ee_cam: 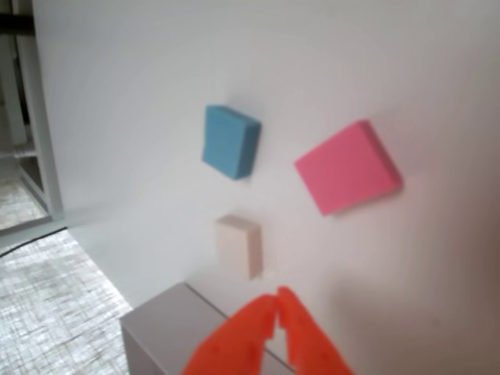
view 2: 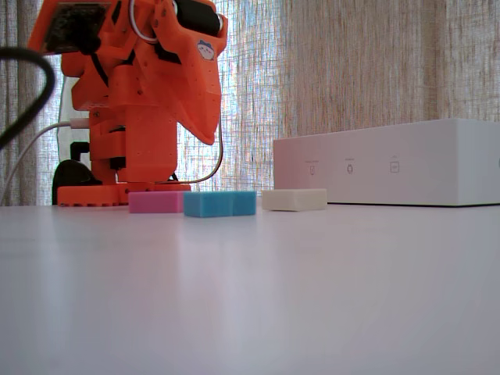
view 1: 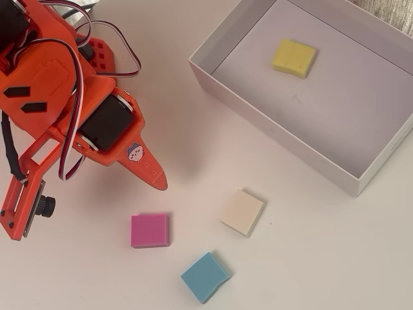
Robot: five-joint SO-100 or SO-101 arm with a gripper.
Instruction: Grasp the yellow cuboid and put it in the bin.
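orange printed fingers of the two-finger gripper [ee_cam: 276, 301] sit pressed together at the tips in the wrist view, nothing between them. in the overhead view the same gripper [view 1: 159, 182] ends in one closed point hanging above bare white table [view 1: 303, 258], touching no block.

nearest to the tip, overhead view: flat square pink foam block [view 1: 150, 230] at 6 o'clock of it, flat square cream foam block [view 1: 242, 212] at about 4 o'clock, flat square blue foam block [view 1: 204, 277] further out at 5 o'clock. all three lie flat and apart from one another.

small flat square yellow foam cuboid [view 1: 293, 57] lies flat on the pale grey-lilac floor of the shallow white cardboard bin [view 1: 258, 113], toward the bin's far corner, clear of the walls, well apart from the gripper at its 2 o'clock.

fixed view: orange arm [view 2: 144, 94] raised at left, bin wall [view 2: 391, 168] at right; cuboid hidden behind the wall there.
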